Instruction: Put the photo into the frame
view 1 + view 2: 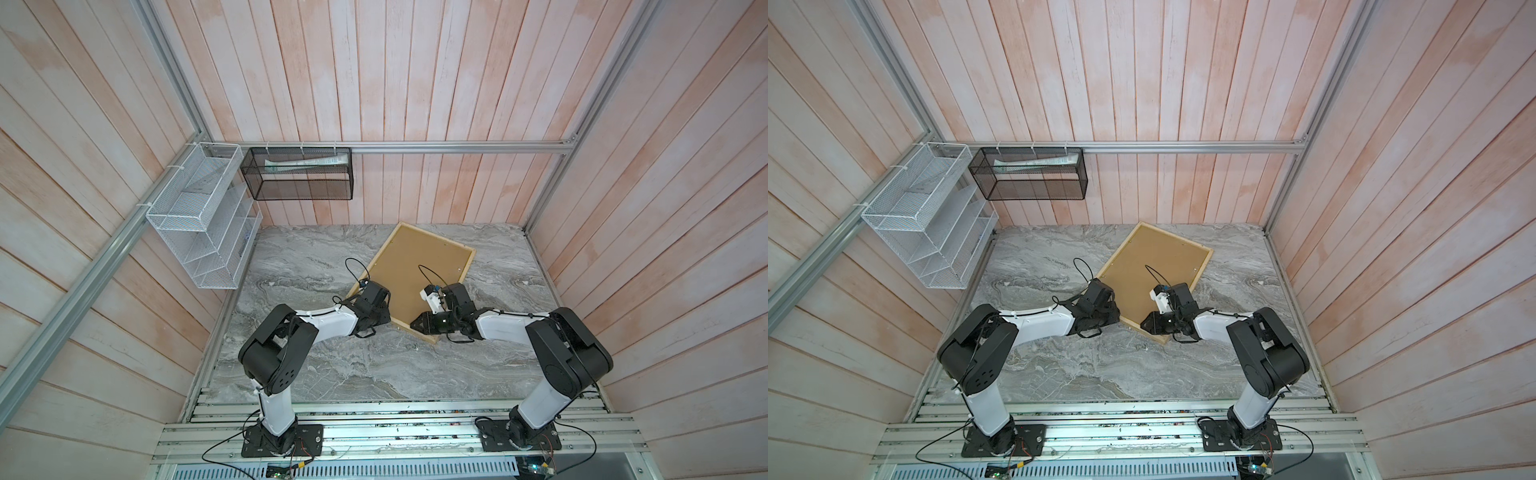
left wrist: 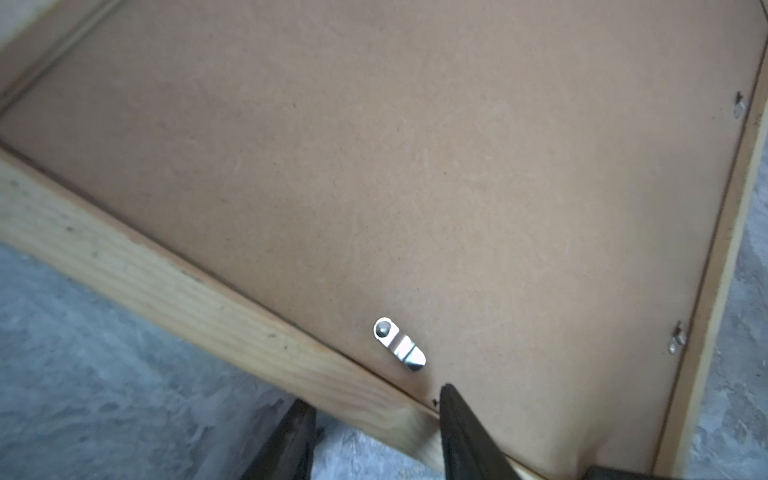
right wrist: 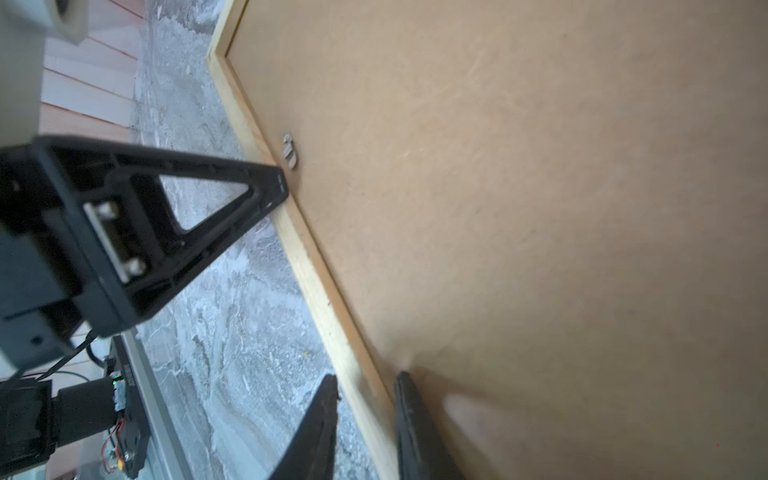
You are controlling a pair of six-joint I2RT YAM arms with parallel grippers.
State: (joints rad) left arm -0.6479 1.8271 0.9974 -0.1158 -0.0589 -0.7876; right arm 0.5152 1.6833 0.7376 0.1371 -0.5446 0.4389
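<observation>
In both top views the frame [image 1: 438,237] lies face down on the marble table [image 1: 332,374] with the brown backing panel [image 1: 415,270] seated inside it. The left gripper [image 1: 384,320] and the right gripper [image 1: 417,325] meet it on the same near rail, close to each other along it. The photo shows nowhere. If it is already in, the panel hides it.

In the left wrist view the near rail [image 2: 208,299] runs between the left jaws. The outer finger [image 2: 291,444] stands on the table side of the wood and the inner finger [image 2: 461,428] rests on the panel just inside it. Both lie against the rail, which reads as a half-wide grip on the frame. A small metal clip [image 2: 399,345] sits on the panel just ahead of the inner finger.

In the right wrist view the right jaws are narrow and straddle the rail the same way, one finger [image 3: 316,428] outside and one [image 3: 415,424] on the panel. Whether they press the wood yet cannot be told. Farther along the rail from these jaws, the left gripper's finger touches it beside the clip.

The step in hand looks like a two-armed hold on the frame's near side, probably to lift or turn it. Whether that opens the job or closes it is unclear. The next move calls for a firm pinch on both sides and both arms rising together, or the thin frame may twist or slip.
</observation>
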